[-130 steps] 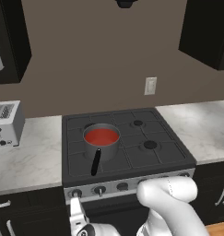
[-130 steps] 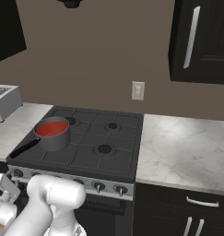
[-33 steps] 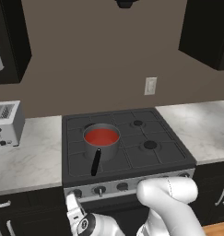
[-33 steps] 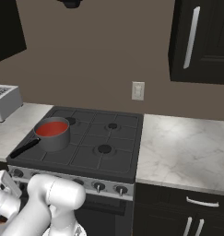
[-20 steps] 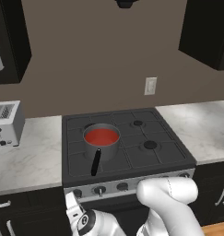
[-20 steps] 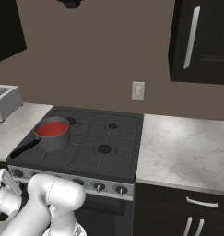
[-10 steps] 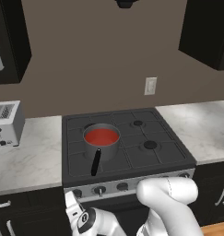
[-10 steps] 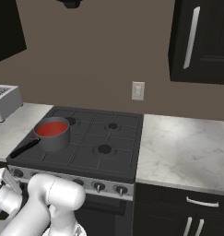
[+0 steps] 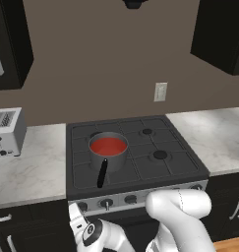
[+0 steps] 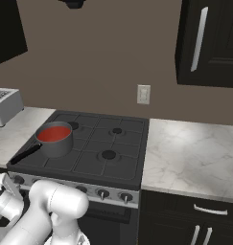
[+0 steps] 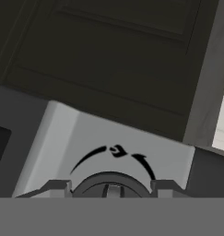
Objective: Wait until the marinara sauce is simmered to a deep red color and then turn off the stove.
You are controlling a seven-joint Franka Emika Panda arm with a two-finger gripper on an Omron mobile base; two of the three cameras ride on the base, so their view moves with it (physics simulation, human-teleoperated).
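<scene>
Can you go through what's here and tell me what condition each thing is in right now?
marinara sauce: red, flat, filling the pan.
saucepan: upright on the stove's front left burner, handle toward the front.
stove: three other burners bare.
knob: leftmost, between the fingertips.
gripper: open around the knob.
toaster: on the counter left of the stove, slots bare.

Toaster [image 9: 6,131] on counter [image 9: 27,170]; wall outlet [image 9: 161,92].

Orange-red marinara sauce [image 9: 108,145], black stove [image 9: 155,170] with silver front, white-grey marbled counter [image 10: 190,158]
</scene>
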